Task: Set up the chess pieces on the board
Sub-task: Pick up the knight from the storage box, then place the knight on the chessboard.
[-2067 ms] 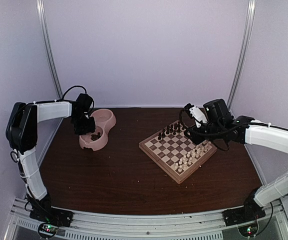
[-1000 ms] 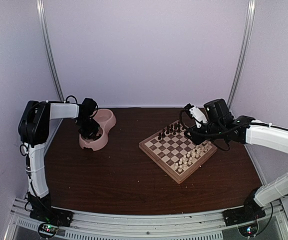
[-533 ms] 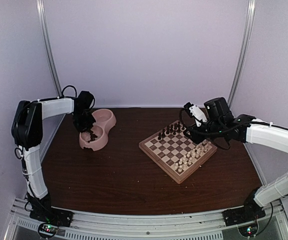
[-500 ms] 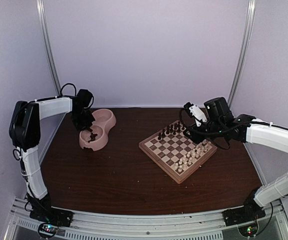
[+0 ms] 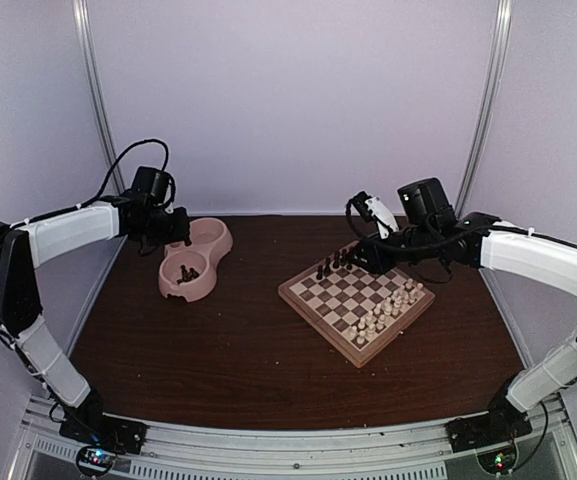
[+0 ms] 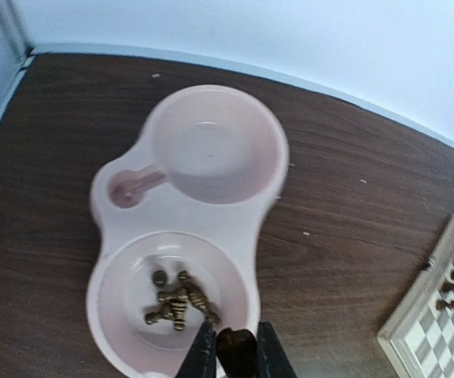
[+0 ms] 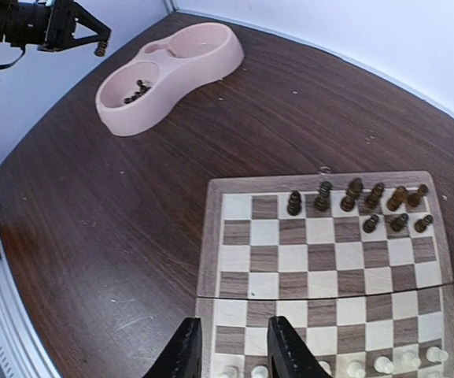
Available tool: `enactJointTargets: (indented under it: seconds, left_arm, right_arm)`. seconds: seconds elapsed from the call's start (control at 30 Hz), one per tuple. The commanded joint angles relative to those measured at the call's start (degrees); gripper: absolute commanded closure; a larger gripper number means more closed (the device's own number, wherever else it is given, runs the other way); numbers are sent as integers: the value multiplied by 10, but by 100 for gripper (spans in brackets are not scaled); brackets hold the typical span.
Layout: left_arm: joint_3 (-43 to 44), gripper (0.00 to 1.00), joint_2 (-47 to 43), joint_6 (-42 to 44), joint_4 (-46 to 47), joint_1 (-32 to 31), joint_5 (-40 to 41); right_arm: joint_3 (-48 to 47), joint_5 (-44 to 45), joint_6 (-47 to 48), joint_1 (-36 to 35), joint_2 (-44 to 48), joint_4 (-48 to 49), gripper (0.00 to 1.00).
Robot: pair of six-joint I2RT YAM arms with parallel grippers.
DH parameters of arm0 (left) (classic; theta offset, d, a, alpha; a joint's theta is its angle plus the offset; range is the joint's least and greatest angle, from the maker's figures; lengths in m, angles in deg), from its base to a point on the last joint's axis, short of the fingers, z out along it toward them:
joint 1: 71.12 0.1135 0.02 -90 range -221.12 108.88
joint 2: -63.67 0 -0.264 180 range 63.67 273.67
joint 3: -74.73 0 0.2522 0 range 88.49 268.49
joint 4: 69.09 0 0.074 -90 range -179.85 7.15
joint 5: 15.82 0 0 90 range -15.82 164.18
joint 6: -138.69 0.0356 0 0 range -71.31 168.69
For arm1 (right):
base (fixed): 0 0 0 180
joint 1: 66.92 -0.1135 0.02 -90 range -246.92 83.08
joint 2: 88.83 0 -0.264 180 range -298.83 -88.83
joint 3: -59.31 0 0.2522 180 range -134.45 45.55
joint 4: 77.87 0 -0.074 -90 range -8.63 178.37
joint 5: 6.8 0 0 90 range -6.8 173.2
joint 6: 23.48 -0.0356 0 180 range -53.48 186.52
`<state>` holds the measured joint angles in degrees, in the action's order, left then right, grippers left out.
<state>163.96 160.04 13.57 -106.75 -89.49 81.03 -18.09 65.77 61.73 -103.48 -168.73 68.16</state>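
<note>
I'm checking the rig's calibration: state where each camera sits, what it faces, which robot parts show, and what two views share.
Top external: fixed high behind the robot, looking down on the table; shows left arm, right arm, left gripper, right gripper.
Left wrist: above the pink double bowl, looking down; its own fingers pinch a dark piece.
Right wrist: above the board, looking across toward the bowl; its own fingers stand apart.
Shared: both wrist views show bowl and board.

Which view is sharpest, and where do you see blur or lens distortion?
Right wrist: sharpest, the board shows crisp squares. Left wrist: softer; the dark chess piece in the left gripper is blurred, and the table bends at its far edge. Top external: even light, no strong glare.
</note>
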Motion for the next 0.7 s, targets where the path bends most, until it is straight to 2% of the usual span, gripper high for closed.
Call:
enactJointTargets:
  seconds: [0.0,0.17,0.27,0.37,0.5,0.67]
  left_arm:
    - [-43,89,-65,122,130,-50,-119]
    - [-75,87,-93,143,197,-127,-115]
    - [-82,86,-76,146,233,-192,-57]
    - [-63,86,-30,149,273,-258,18]
    - [-74,85,39,180,407,-326,95]
    - [-63,85,138,267,543,-369,90]
  right_arm:
    - [-51,-110,-49,1,-28,-7,69]
    - [-61,-110,-71,1,-30,-17,70]
    - [-45,-50,-76,4,-9,-20,70]
    - [-10,-5,-88,12,26,-1,72]
    - [23,31,-102,26,67,7,72]
    - [40,57,-99,35,104,-17,72]
